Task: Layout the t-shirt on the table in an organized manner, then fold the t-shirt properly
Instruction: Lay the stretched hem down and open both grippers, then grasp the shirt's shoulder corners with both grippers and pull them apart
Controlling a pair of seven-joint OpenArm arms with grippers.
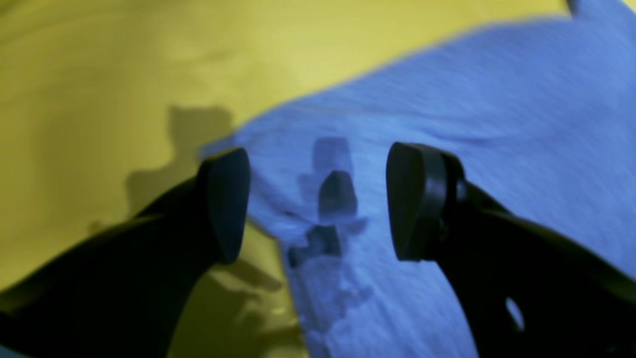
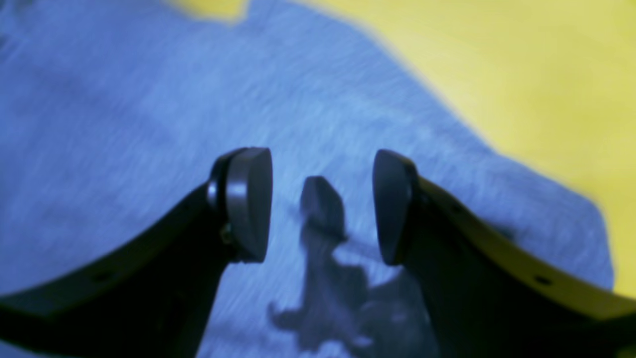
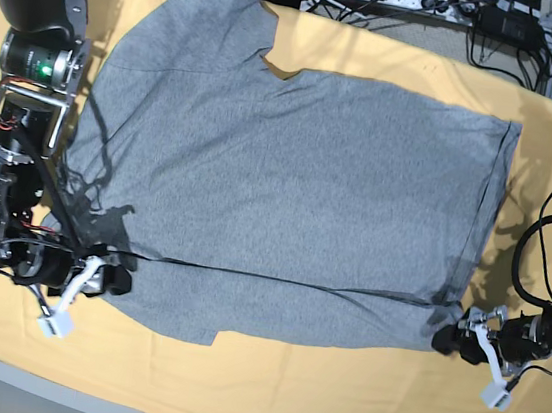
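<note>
Heather-grey knit t-shirt [image 3: 290,178] flat on peach table [image 3: 332,405]; left gripper [image 1: 318,199], right gripper [image 2: 323,204] fingers spread, rounded black pads.

I note the t-shirt [image 3: 290,178] is matt heather-grey knit cloth; the tabletop [image 3: 332,405] wears smooth matt cloth; claw pads [image 1: 226,204] look dull black plastic.

Both arms reach low and inward. The left gripper [image 1: 318,201] has its jaws spread wide apart. The right gripper [image 2: 322,206] has its jaws parted too, with a somewhat narrower gap.
</note>
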